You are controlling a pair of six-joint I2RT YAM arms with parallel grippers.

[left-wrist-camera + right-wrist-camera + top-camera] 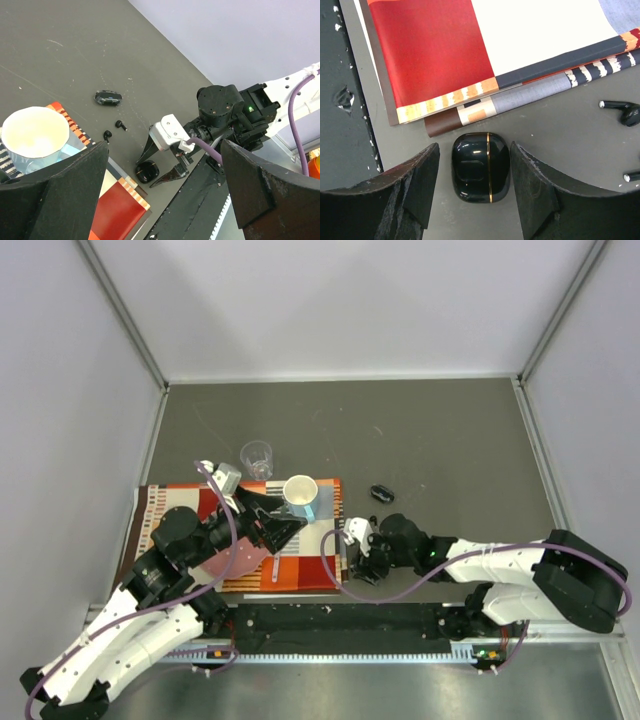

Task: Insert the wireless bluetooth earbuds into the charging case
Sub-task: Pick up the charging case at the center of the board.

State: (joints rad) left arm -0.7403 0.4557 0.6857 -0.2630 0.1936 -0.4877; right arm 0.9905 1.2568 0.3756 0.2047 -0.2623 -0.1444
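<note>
Two earbuds [120,125] lie loose on the dark tabletop [450,440], close together and just off the corner of the striped mat [530,92]; from the right wrist one shows whole and the other is cut off at the picture's edge. Near them sits the charging case [481,166], glossy black with a thin gold seam, lid shut, just beside the mat's edge. The right fingers [420,190] stand on either side of it, spread a little wider than the case, with a sliver of tabletop visible on one side and almost none on the other. A second black oval case [108,97] rests farther out on the tabletop, well apart. On the mat stands a light blue mug [300,490], with a clear glass [257,457] beyond it. The left fingers [65,190] are spread wide above the mat next to the mug, holding nothing.
</note>
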